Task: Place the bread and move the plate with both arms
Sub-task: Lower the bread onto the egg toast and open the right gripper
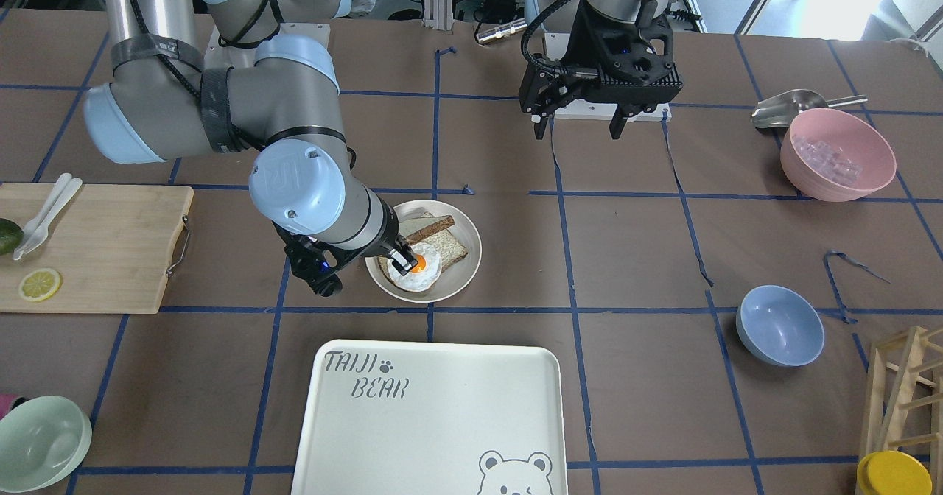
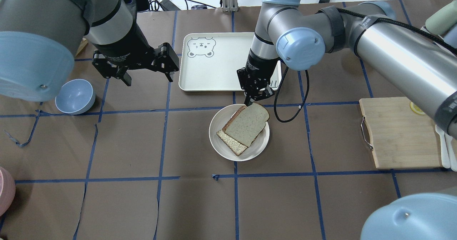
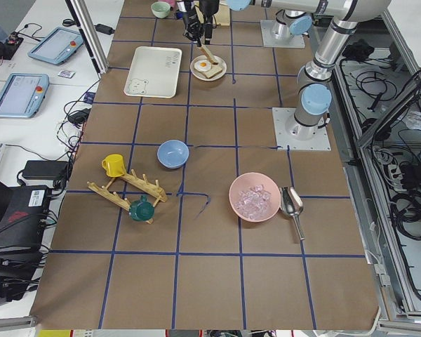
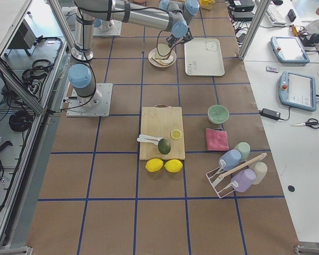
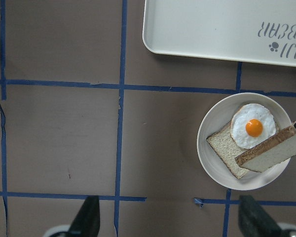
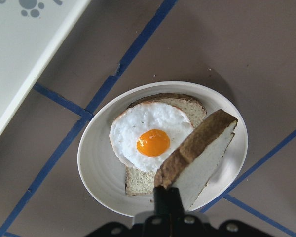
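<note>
The round white plate (image 2: 214, 133) sits mid-table and holds a speckled tan slice (image 2: 232, 145) with a fried egg (image 6: 153, 138) on it. My right gripper (image 2: 254, 98) is shut on the bread (image 2: 248, 124), a pale slice with a thick brown crust. It holds the bread by one edge, tilted over the egg and the plate. In the right wrist view the bread (image 6: 202, 153) leans above the plate's rim (image 6: 96, 168). My left gripper (image 2: 148, 76) is open and empty, hovering above the table well to the plate's left. It also shows in the front view (image 1: 578, 130).
The white bear-printed tray (image 2: 214, 61) lies just beyond the plate. A wooden cutting board (image 2: 400, 133) lies to the right. A blue bowl (image 2: 75, 96) stands at the left and a pink bowl with ice (image 1: 838, 154) at the far left end.
</note>
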Robot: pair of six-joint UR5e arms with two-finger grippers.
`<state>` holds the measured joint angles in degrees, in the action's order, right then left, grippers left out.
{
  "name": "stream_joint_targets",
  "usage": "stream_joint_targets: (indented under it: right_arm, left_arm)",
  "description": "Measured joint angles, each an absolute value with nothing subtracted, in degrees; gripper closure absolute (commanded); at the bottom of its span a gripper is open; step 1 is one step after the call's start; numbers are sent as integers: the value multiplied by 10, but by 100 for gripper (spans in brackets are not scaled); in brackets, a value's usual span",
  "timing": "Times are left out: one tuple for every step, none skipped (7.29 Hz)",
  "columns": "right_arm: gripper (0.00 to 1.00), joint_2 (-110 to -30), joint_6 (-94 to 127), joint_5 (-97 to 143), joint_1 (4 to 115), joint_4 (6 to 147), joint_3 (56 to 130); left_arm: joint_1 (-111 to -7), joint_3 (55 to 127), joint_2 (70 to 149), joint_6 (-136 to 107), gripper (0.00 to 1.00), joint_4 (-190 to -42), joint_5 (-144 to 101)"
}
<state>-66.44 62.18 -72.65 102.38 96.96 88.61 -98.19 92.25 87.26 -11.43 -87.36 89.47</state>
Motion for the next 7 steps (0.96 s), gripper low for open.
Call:
stream_joint_targets:
  right_arm:
    - [100,-658,621,-707,1024,971,886]
    - [62,-652,620,-697,1024,979,886]
    - [41,-648,617,-701,1024,997,886]
    - [39,-645,615,-714,1024,1016,886]
    - [39,-642,614,-729,1024,1035,886]
    - [39,-640,614,-742,1024,1044,886]
    - [31,-643,605,-761,1022,1046,885]
  left_arm:
    - [-982,923,872,-114,0,-874,895]
    - [-982,923,873,-114,0,-873,895]
    - [-982,923,873,-114,0,-873,894]
    - [-982,922,873,-114,0,-873,894]
    - [-982,922,874,-114,0,-873,894]
    - [-982,922,874,-114,0,-873,894]
    - [-982,923,874,-114,0,-873,894]
